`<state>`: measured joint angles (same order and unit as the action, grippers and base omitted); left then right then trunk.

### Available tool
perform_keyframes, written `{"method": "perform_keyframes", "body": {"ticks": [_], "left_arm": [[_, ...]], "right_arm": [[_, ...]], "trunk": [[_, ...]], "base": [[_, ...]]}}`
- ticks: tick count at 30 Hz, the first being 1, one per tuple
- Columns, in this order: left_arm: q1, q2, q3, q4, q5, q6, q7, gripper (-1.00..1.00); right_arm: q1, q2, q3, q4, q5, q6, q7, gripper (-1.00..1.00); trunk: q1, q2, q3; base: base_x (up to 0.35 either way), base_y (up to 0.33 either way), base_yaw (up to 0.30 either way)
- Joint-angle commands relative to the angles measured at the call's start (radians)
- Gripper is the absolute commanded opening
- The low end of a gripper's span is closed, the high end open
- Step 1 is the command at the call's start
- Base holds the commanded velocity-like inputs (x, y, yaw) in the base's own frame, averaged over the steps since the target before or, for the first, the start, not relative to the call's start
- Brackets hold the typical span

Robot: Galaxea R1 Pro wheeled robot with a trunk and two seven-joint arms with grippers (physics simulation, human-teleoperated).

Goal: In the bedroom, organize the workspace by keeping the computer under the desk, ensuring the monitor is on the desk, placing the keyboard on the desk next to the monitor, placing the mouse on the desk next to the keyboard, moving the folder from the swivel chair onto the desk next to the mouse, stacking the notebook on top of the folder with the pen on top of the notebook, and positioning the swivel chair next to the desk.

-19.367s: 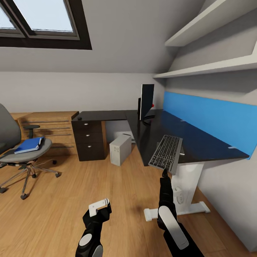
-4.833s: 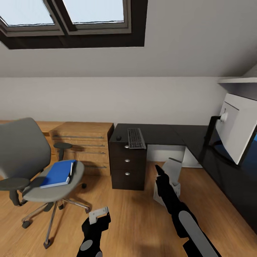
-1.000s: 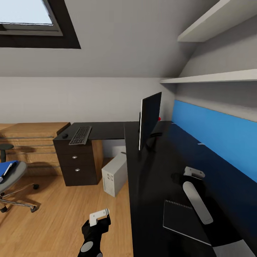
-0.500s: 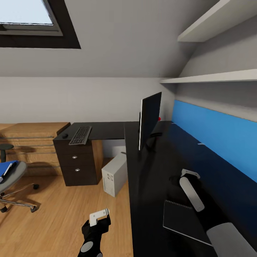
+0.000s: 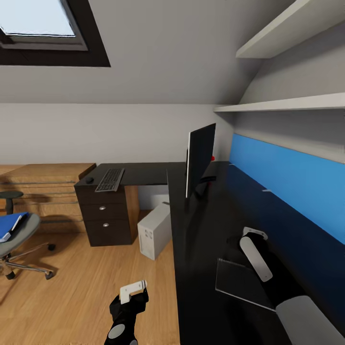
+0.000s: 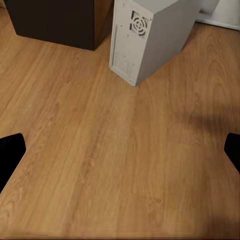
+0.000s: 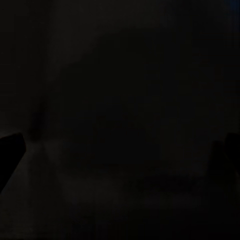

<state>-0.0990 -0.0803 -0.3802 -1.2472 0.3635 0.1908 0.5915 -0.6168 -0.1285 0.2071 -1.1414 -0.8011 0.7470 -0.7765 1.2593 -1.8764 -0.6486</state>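
The black L-shaped desk (image 5: pixel 211 225) fills the head view from 12 to 5 o'clock, backed by a blue panel (image 5: pixel 287 177). The monitor (image 5: pixel 200 158) stands edge-on upon it at about 1 o'clock. The white computer (image 5: pixel 155 230) sits on the wooden floor (image 6: pixel 120 165) at the desk's edge, beside the dark drawer unit (image 5: pixel 108 218). The swivel chair (image 5: pixel 19 235) is well apart at 9 o'clock, carrying the blue folder (image 5: pixel 10 226). The keyboard (image 5: pixel 109 179) lies on the desk's far wing at 11 o'clock, with the mouse (image 5: pixel 89 180) just beside it. The notebook (image 5: pixel 242 282) lies flat on the desk at 4 o'clock, beside the right arm.

The right gripper (image 5: pixel 254 234) hangs over the desk near the notebook's far edge; its wrist view is dark, and its opening cannot be told. The left gripper (image 6: pixel 120 150) hovers above the floor, fingers spread wide and holding nothing.
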Motion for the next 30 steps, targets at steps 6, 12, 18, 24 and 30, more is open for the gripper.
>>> {"method": "perform_keyframes", "body": {"ticks": [6,12,18,24,30], "left_arm": [[-0.001,0.0,-0.002,-0.002,0.005,0.004,0.007,1.0],[-0.001,0.0,-0.002,-0.002,0.005,0.004,0.006,1.0],[-0.001,0.0,-0.002,-0.002,0.005,0.004,0.007,1.0],[-0.001,0.0,-0.002,-0.002,0.005,0.004,0.006,1.0],[-0.001,0.0,-0.002,-0.002,0.006,0.004,0.005,1.0]], "right_arm": [[-0.008,0.006,0.003,0.027,-0.009,0.002,-0.01,1.0],[-0.012,0.009,0.007,0.036,-0.008,0.002,-0.01,1.0],[-0.012,0.009,0.008,0.037,-0.006,0.002,-0.01,1.0],[-0.012,0.009,0.009,0.037,-0.006,0.002,-0.01,1.0],[-0.012,0.009,0.013,0.037,-0.006,0.001,-0.01,1.0]], "trunk": [[0.0,-0.001,-0.001],[0.0,-0.001,-0.001],[0.0,-0.001,-0.001],[0.0,-0.001,-0.001],[0.0,-0.001,-0.001]], "base": [[-0.062,0.0,0.0],[-0.176,0.0,0.0],[-0.186,0.0,0.0],[-0.242,0.0,0.0],[-0.081,0.0,0.0]]}}
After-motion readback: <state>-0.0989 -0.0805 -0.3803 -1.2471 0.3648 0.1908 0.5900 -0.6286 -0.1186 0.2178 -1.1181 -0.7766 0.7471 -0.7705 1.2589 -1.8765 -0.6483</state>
